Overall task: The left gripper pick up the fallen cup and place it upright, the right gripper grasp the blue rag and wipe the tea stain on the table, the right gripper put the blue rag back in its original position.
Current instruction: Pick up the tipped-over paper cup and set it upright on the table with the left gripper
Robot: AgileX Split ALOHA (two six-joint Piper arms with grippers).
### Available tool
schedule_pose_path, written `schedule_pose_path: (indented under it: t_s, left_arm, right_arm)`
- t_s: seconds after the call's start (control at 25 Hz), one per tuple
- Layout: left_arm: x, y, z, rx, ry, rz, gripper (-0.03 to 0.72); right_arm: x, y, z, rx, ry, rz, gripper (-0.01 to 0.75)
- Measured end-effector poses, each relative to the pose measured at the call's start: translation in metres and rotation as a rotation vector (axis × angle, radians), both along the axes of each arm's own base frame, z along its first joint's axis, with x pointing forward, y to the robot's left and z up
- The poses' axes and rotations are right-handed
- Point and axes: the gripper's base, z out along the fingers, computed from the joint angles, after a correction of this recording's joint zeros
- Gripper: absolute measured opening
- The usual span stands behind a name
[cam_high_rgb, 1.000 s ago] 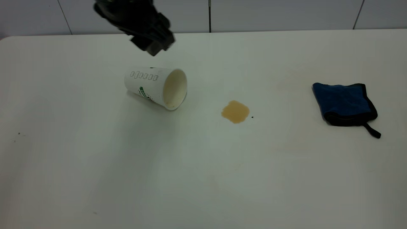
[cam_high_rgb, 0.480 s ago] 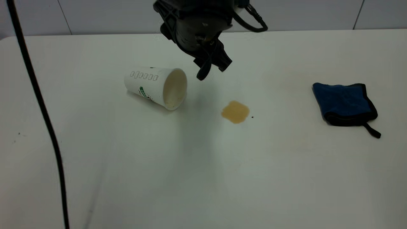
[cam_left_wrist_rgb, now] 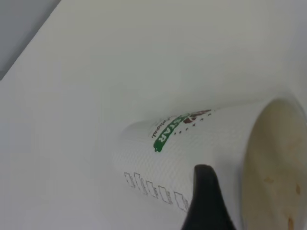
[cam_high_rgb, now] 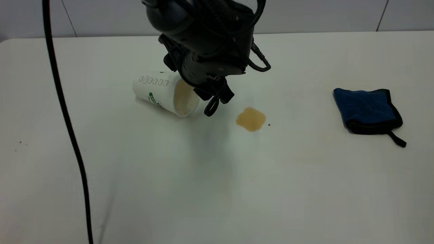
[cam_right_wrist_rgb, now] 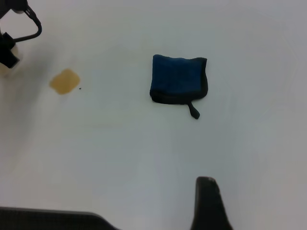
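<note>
Left gripper (cam_high_rgb: pixel 211 101) jaw state: cannot tell. The exterior view shows only a dark cluster of fingertips under the bulky black arm, and the left wrist view shows a single dark finger (cam_left_wrist_rgb: pixel 205 201) in front of the cup wall near the rim. No visible clamp on anything.

It hangs just beside the cup's open mouth, on the stain side, low over the table (cam_high_rgb: pixel 217 189). Arm body overlaps the upper part of the rim in the exterior view.

Cup (cam_high_rgb: pixel 159 92) lies on its side, mouth toward the tea stain, cream inside visible, green logo and row of printed boxes on the wall. The left wrist view confirms it: lying flat, mouth at that picture's edge.

Tea stain (cam_high_rgb: pixel 251 119) sits near the cup mouth, apart from it, with a tiny dark speck (cam_high_rgb: pixel 269 125) just beside it. Unwiped.

Blue rag (cam_high_rgb: pixel 367 110) lies folded well apart from the stain, on the right arm's side, loop strap sticking out. Untouched.

Right gripper (cam_right_wrist_rgb: pixel 209 203): only one dark finger in its wrist view, high above the table, rag and stain both well off. Jaw state: cannot tell.

A black cable (cam_high_rgb: pixel 66 118) hangs across the left of the exterior view.
</note>
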Motion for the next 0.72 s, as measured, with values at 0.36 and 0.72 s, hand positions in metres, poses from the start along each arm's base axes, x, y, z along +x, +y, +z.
schedule_pose_path:
  t_s: [0.36, 0.72]
  left_arm:
    - [0.003, 0.001, -0.008, 0.0, -0.06, 0.007, 0.561]
    - [0.014, 0.02, -0.008, 0.022, -0.069, 0.071, 0.561]
  right_arm:
    - [0.0, 0.0, 0.0, 0.0, 0.0, 0.0, 0.534]
    - [0.0, 0.0, 0.0, 0.0, 0.0, 0.0, 0.534]
